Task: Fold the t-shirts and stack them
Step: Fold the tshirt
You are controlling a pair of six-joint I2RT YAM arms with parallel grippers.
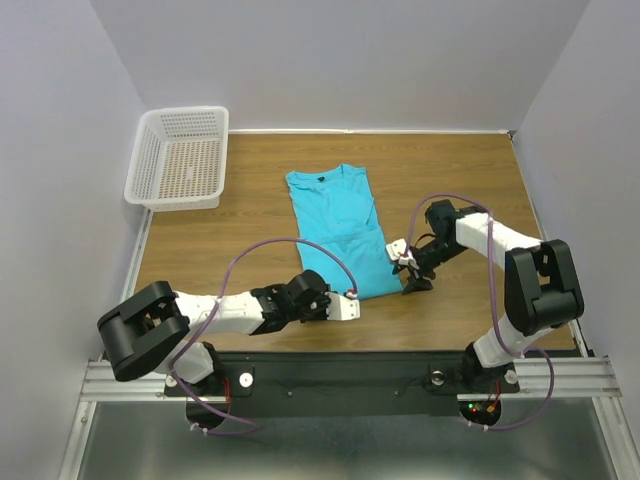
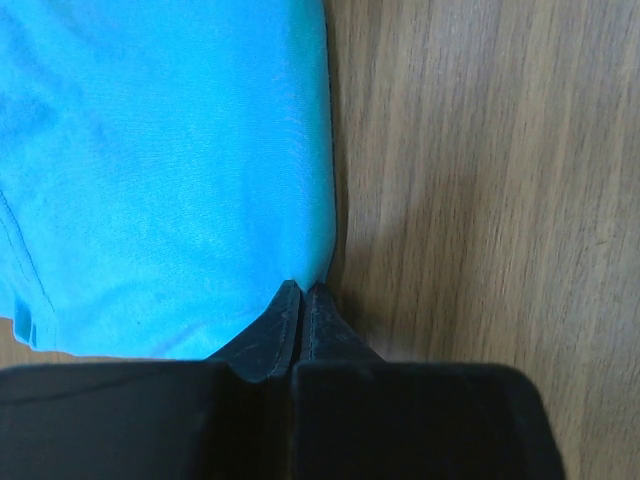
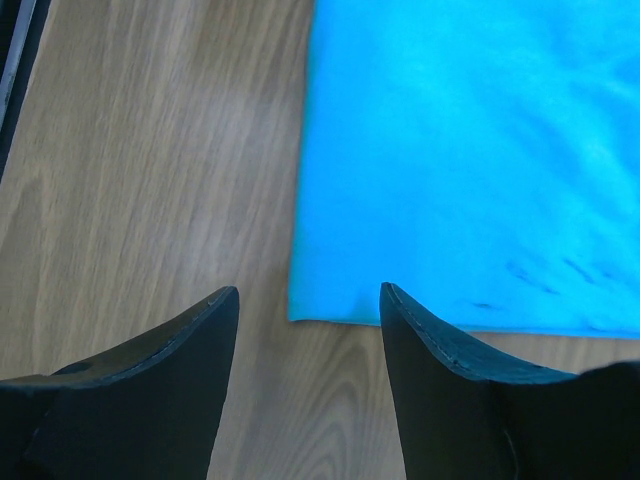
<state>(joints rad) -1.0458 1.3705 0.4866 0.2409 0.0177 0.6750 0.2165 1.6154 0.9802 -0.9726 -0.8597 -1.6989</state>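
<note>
**Pinching the near hem of a single turquoise t-shirt**

Two arms reach out from the near edge of the wooden table (image 1: 250,220), and both end at the near end of the one t-shirt (image 1: 335,225) lying there.

The left gripper (image 1: 354,302) lies low at the shirt's near hem, close to its near left corner. In the left wrist view its two fingers are pressed together, and the blue fabric draws in to a point between their tips, so the claw is nipping the shirt's edge.

The right gripper (image 1: 412,279) sits just off the shirt's right side, near the near right corner. In the right wrist view its two fingers (image 3: 200,330) are spread wide, with bare wood under the left one and the shirt's edge under the right one. The shirt's corner lies just beyond the gap and neither finger touches it.

The shirt is folded into a long narrow strip running away from the arms. Its neck opening is at the far end, and a small dark label shows there.

Beyond the shirt and to its left, at the table's far left corner, stands one white mesh basket (image 1: 185,111), well apart from the shirt.
</note>
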